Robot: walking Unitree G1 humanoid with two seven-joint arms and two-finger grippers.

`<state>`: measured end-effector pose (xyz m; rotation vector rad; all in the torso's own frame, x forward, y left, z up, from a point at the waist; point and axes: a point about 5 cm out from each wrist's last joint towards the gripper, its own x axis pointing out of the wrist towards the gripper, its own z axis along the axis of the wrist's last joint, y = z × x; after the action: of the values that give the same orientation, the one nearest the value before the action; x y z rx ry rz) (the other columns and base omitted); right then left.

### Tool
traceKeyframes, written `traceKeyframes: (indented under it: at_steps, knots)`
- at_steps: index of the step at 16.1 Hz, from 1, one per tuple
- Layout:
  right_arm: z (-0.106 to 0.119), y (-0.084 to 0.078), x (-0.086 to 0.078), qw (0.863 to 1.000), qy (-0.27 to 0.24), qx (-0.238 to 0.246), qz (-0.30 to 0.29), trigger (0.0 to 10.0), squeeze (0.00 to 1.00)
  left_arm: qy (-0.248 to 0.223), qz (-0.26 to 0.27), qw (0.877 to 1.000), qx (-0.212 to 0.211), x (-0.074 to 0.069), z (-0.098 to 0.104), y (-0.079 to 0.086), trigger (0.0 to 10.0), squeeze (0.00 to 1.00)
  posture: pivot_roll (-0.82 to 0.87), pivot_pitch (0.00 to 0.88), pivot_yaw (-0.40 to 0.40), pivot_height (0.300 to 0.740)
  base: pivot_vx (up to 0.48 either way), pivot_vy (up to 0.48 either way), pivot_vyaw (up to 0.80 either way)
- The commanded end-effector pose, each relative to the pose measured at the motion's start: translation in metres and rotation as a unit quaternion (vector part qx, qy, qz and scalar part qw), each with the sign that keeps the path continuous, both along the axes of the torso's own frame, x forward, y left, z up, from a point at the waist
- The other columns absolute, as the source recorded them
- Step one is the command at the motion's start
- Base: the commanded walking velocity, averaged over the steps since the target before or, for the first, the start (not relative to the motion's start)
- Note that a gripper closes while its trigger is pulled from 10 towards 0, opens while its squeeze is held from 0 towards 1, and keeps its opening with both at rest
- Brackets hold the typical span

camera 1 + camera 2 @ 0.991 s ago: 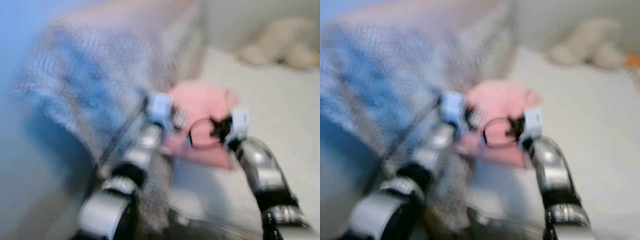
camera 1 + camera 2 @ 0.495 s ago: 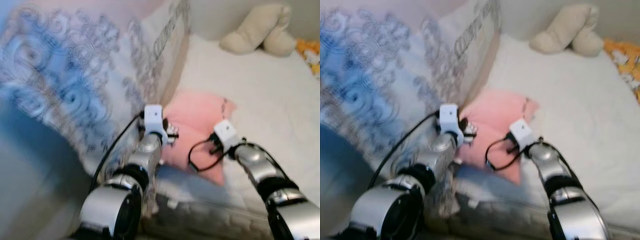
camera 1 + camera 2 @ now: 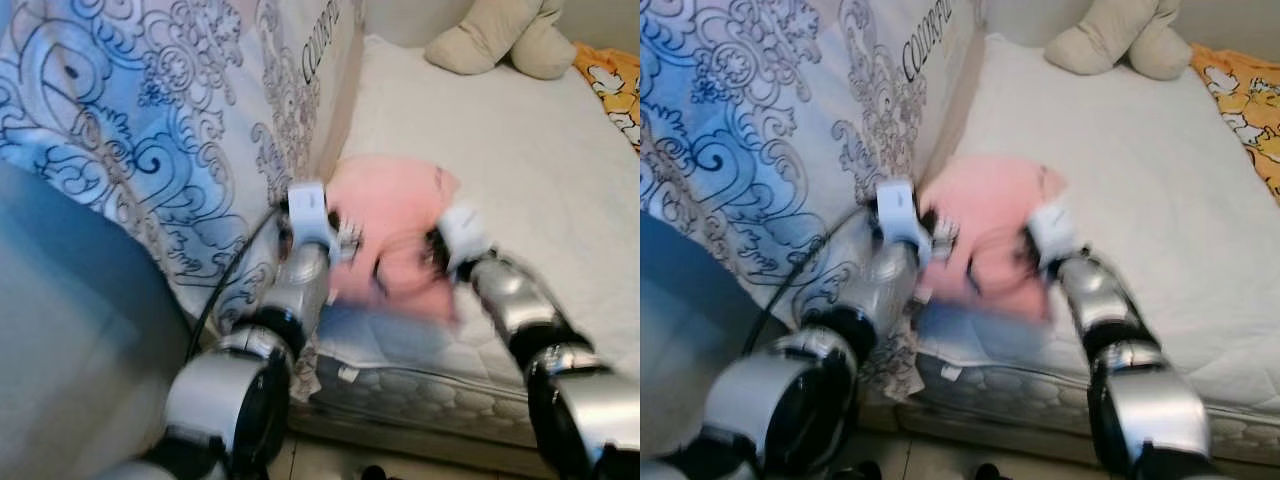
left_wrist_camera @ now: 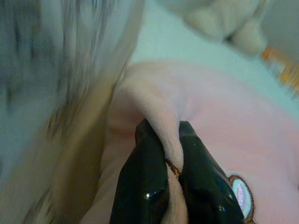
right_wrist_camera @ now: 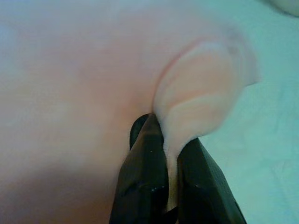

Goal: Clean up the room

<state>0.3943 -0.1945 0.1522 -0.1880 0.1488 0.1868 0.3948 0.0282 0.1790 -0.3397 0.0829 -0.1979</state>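
Down it comes: the pink pillow [image 3: 395,225] has sunk toward the white mattress [image 3: 540,170] and both arms have swung inward since half a second ago. The left gripper [image 4: 170,163] pinches a fold at one edge, the right gripper [image 5: 170,175] clamps a corner, both closed tight on fabric. The pillow hangs just beside the patterned duvet [image 3: 170,120]. Best to lower evenly, both sides level, so neither pinch slips.
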Motion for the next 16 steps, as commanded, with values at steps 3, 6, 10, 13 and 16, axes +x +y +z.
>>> traceKeyframes:
  at_steps: [3, 6, 10, 13, 16]
  knots:
    - [0.027, -0.015, 0.008, 0.998, -0.032, 0.038, -0.042, 10.0, 0.00, -0.018, -0.001, 0.996, -0.085, -0.001, 0.029, -0.024, 10.0, 0.00, -0.03, 0.227, -0.038, 0.740, 0.000, 0.000, 0.00]
    - [-0.004, 0.000, 0.002, 0.996, 0.029, -0.079, -0.019, 10.0, 0.00, 0.068, 0.062, 0.993, -0.074, -0.010, -0.020, -0.009, 10.0, 0.00, -0.03, 0.265, -0.076, 0.740, 0.000, 0.000, 0.00]
    - [-0.038, 0.006, -0.011, 0.988, 0.089, -0.129, 0.003, 10.0, 0.00, 0.127, 0.025, 0.989, -0.078, -0.032, -0.047, -0.040, 10.0, 0.00, -0.05, 0.282, -0.094, 0.740, 0.000, 0.000, 0.00]
    - [-0.036, 0.003, -0.011, 0.988, 0.086, -0.126, 0.001, 10.0, 0.00, 0.123, 0.009, 0.988, -0.095, -0.032, -0.040, -0.049, 10.0, 0.00, -0.05, 0.282, -0.094, 0.740, 0.000, 0.000, 0.00]
    - [-0.025, -0.007, -0.007, 0.993, 0.073, -0.088, -0.021, 10.0, 1.00, 0.085, -0.017, 0.994, -0.069, -0.029, -0.023, -0.057, 10.0, 1.00, -0.05, 0.266, -0.085, 0.740, 0.000, 0.000, 0.00]
